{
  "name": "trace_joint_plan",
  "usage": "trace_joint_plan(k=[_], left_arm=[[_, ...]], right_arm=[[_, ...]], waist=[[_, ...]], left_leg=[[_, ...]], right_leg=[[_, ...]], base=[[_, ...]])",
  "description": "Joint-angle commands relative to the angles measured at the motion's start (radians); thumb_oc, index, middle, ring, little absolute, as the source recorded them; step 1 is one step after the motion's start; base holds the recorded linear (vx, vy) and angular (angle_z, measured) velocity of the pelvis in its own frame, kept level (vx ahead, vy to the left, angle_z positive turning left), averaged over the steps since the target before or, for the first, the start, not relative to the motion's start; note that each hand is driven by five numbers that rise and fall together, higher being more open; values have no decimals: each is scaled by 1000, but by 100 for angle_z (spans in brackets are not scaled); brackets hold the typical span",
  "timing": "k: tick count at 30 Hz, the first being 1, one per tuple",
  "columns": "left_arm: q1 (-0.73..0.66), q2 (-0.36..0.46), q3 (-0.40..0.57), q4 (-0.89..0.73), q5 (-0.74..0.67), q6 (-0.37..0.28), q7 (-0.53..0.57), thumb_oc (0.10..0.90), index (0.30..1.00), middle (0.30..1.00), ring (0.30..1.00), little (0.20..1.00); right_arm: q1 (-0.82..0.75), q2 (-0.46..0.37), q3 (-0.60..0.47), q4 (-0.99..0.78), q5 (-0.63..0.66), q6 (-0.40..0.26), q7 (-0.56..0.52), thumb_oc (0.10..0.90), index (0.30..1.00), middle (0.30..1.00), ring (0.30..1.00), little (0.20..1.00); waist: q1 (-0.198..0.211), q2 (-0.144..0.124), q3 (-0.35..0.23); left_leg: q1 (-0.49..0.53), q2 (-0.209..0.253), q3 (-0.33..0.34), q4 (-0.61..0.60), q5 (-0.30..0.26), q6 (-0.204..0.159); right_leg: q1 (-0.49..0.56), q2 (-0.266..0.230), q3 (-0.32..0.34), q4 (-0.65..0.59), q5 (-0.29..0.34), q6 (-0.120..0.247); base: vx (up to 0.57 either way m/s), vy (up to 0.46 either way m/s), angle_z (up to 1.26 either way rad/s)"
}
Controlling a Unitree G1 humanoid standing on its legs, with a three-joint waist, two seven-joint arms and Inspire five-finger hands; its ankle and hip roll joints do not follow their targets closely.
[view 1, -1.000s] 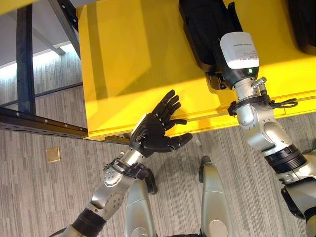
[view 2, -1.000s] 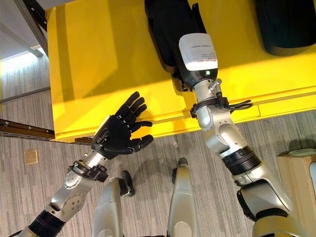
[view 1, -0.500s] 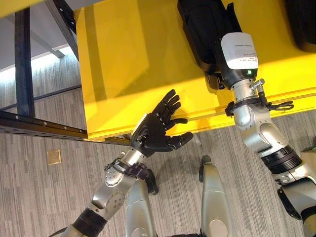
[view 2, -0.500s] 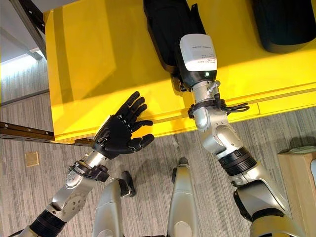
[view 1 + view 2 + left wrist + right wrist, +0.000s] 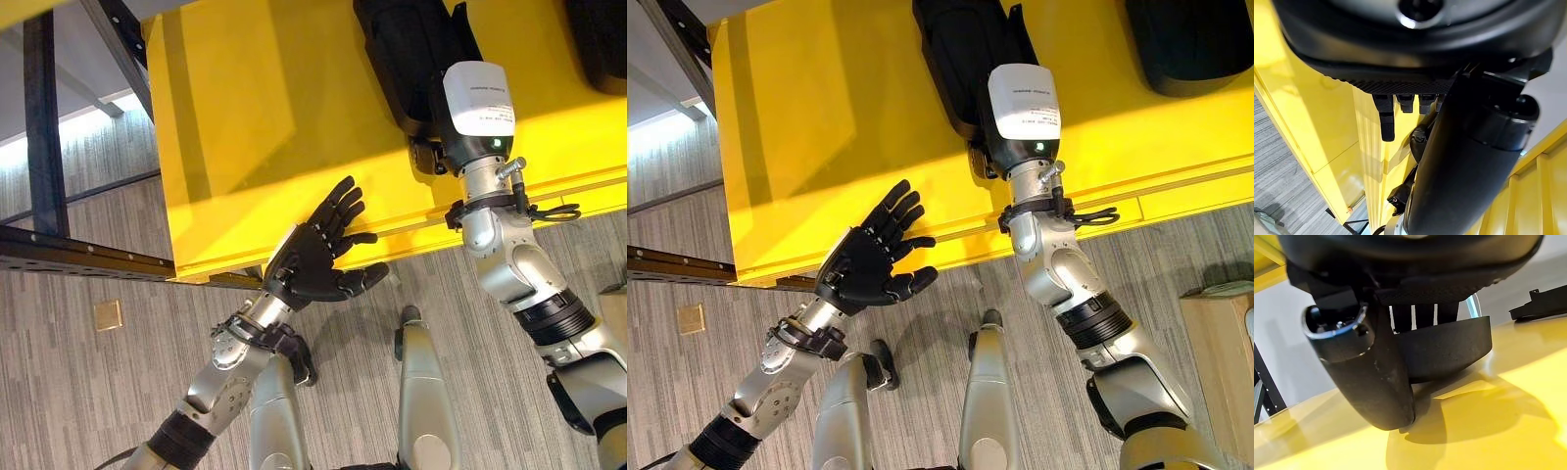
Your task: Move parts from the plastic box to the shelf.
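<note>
Compared with a second ago, little has shifted: the left hand [image 5: 315, 262] has edged slightly rightward along the front of the yellow shelf [image 5: 245, 117], and the right arm has nudged a touch further in over the shelf board. That left hand hangs in the air just in front of the shelf's front edge, palm facing right, fingers [image 5: 340, 208] spread and straight, thumb out to the side, holding nothing.

On the shelf lies a black part [image 5: 411, 49], a long dark moulded piece resting flat on the yellow board. The right hand [image 5: 1420, 316] reaches over it from the front; in the right wrist view its fingers go down behind the part's rim and I cannot tell whether they are clasped on it or loose. Its thumb [image 5: 1364, 367] stands on the near side of the part, above the yellow surface.

A second dark part [image 5: 1190, 44] sits further right on the same shelf, well apart from the first. Grey striped floor [image 5: 69, 392] runs under the shelf, with a small brass plate [image 5: 108, 314] set into it.
</note>
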Motion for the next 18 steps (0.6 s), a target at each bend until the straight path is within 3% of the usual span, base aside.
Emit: trace_joint_plan(k=[1,18], left_arm=[[-33,-28,27,-102,11,-87,22,900,1000,1000,1000,1000],[-41,-35,26,-94,19,-89,31,900,1000,1000,1000,1000]], right_arm=[[-1,-64,-74,17,-20,75,-29,400,300,300,300,300],[25,-40,-73,15,4,88,-47,400,300,300,300,300]], waist=[[-41,32,-9],[-46,28,-9]], left_leg=[[33,-74,15,-78,-4,63],[8,-82,18,-38,-29,76]], right_leg=[[47,112,5,79,-126,-98],[27,119,4,110,-138,-106]], base=[[0,0,0],[0,0,0]])
